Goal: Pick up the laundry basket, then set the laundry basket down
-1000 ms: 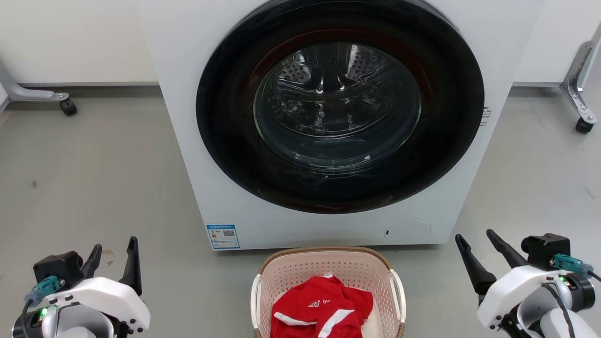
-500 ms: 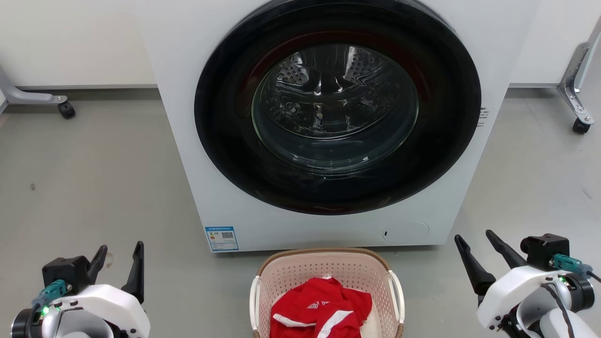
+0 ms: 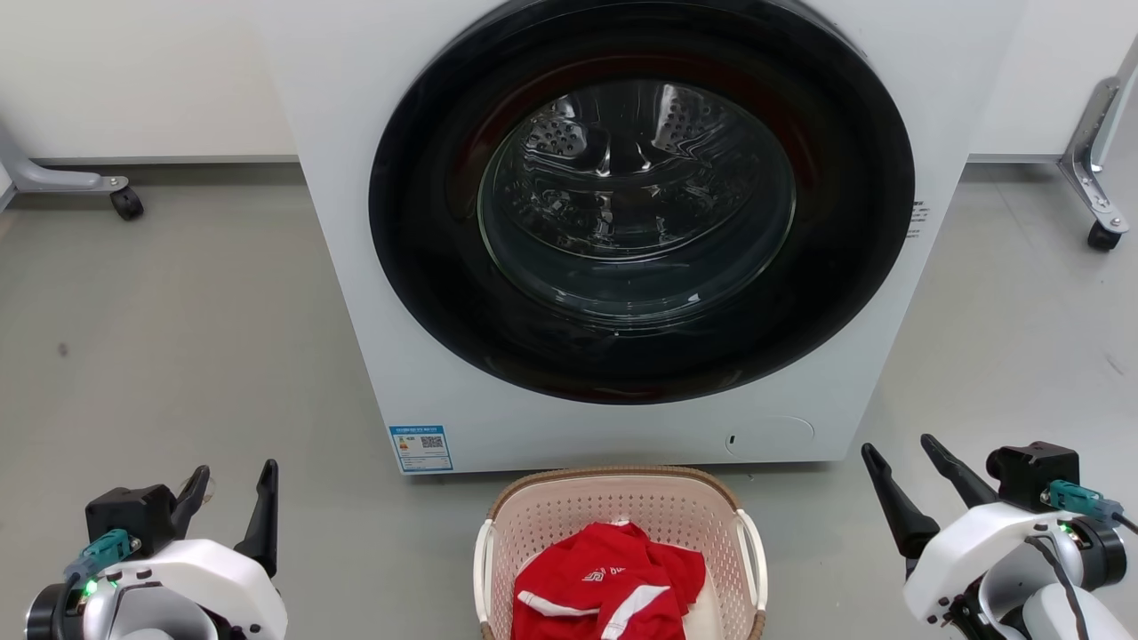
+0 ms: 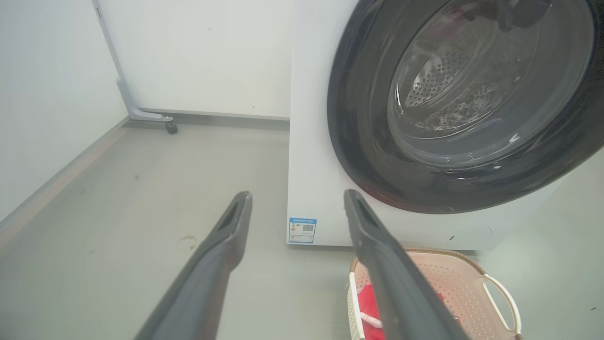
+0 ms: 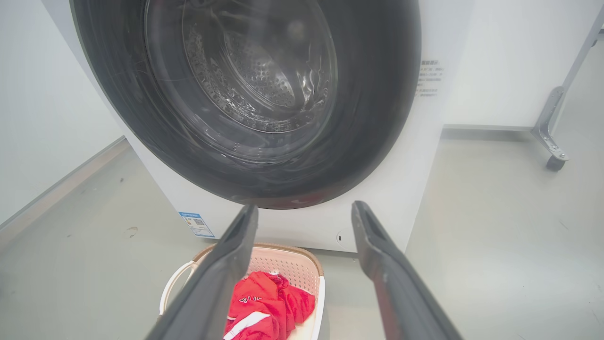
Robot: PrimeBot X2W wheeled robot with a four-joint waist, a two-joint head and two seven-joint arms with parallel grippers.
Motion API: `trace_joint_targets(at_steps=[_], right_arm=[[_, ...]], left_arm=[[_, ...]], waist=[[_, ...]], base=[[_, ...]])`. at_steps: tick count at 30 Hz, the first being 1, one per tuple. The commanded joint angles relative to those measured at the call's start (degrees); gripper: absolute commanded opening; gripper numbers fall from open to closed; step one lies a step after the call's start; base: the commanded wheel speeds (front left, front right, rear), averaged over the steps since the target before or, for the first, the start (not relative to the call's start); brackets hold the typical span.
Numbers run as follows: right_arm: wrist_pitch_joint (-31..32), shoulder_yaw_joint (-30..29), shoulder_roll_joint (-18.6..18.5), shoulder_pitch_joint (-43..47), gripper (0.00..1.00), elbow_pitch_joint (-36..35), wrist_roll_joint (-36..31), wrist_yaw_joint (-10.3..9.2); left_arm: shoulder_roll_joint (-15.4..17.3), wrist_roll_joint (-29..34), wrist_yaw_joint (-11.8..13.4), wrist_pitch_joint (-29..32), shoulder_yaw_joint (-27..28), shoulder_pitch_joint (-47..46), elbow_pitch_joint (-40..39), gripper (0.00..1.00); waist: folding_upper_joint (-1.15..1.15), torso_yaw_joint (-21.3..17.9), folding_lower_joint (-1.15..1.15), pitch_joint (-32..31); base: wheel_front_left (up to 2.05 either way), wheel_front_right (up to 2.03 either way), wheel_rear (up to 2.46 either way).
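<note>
The laundry basket [image 3: 569,511] stands on the floor at the bottom centre, right in front of the washing machine. It is pale pink and perforated, with a brown rim and white side handles, and a red garment [image 3: 609,587] lies in it. My left gripper [image 3: 236,484] hovers open at the lower left, well apart from the basket. At the lower right my right gripper [image 3: 898,453] is open too, clear of the basket's right handle. In the left wrist view the laundry basket [image 4: 453,276] sits lower right of the left gripper [image 4: 295,196]. The right wrist view has the laundry basket [image 5: 295,264] below the right gripper [image 5: 304,208].
A white washing machine [image 3: 427,222] with a large dark round door fills the middle, its door shut. Grey wheeled frame legs stand at the far left [image 3: 80,182] and far right [image 3: 1098,169] by the wall. Grey floor spreads on both sides of the machine.
My left gripper has shifted slightly right and lower in the head view. The right gripper and the basket have stayed where they were.
</note>
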Motion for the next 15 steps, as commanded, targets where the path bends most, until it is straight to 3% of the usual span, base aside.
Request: trace_joint_targets(at_steps=[1,15], right_arm=[[0.04,0.68,-0.91,-1.61,1.00,-1.74,-0.13,-0.16],[-0.08,0.75,-0.86,-1.61,1.00,-1.64,-0.06,-0.16]], left_arm=[[2.12,0.11,-0.02,-0.31,2.82,-3.24,-0.86,1.00],[1.69,-0.72,-0.02,-0.48,3.52,-2.98,-0.85,1.00]], waist=[[0.00,0.02,0.00,0.02],[0.00,0.12,0.00,-0.09]], base=[[0.00,0.00,0.00],[0.00,0.00,0.00]])
